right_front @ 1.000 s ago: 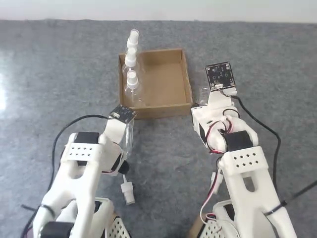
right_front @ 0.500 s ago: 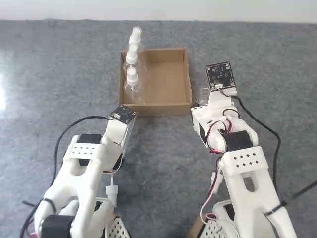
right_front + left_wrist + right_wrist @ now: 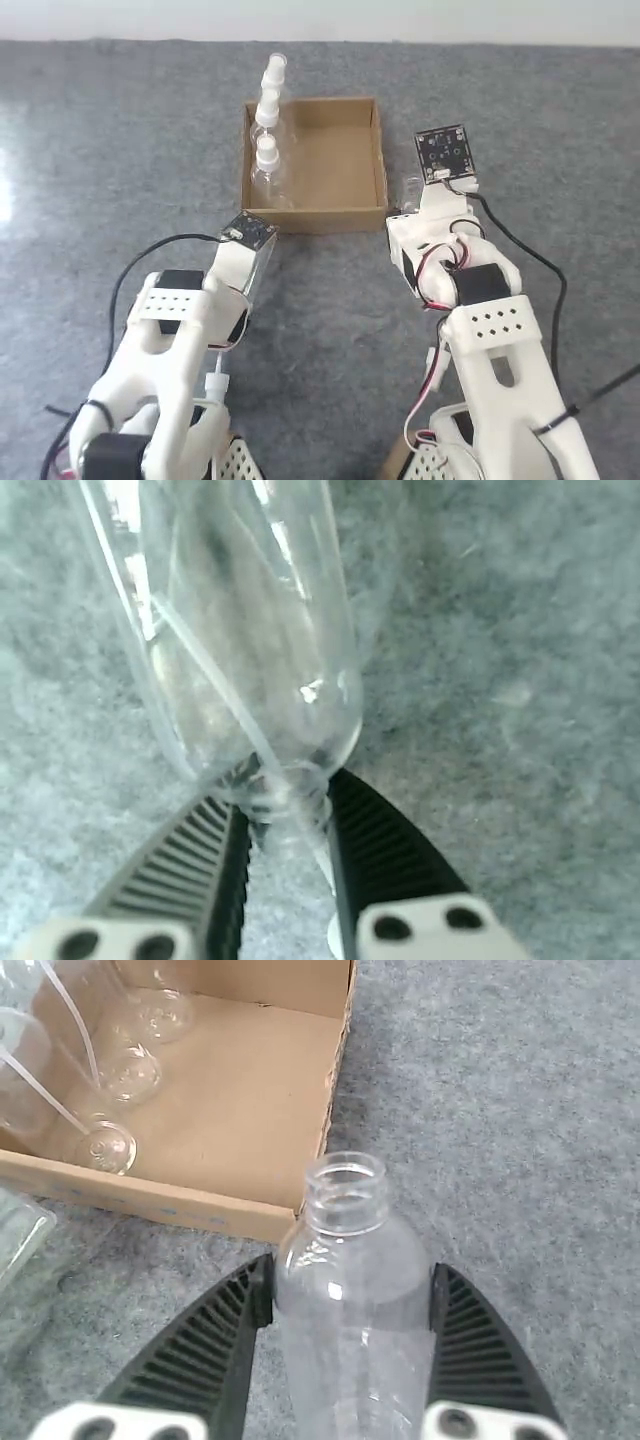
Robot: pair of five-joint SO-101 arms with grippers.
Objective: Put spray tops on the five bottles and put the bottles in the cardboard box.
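Note:
My left gripper (image 3: 285, 802) is shut on the neck of a clear bottle (image 3: 240, 630) that has a dip tube inside. In the high view this bottle (image 3: 262, 262) lies slanted under the left arm, just in front of the cardboard box (image 3: 330, 221), and its white spray top (image 3: 215, 386) points back toward the arm's base. My right gripper (image 3: 350, 1274) is shut on a topless bottle (image 3: 350, 1245) with an open neck. That bottle (image 3: 410, 188) stands upright beside the box's right front corner. Three bottles with spray tops (image 3: 268, 160) stand along the box's left wall.
Grey carpet covers the table (image 3: 90, 150) all round. The right two thirds of the box floor (image 3: 240, 1110) is bare. Cables (image 3: 520, 240) trail from both arms near the front.
The left arm has swung its bottle so the spray top moved left. The box shifted slightly and now sits squarer. The right arm has kept still.

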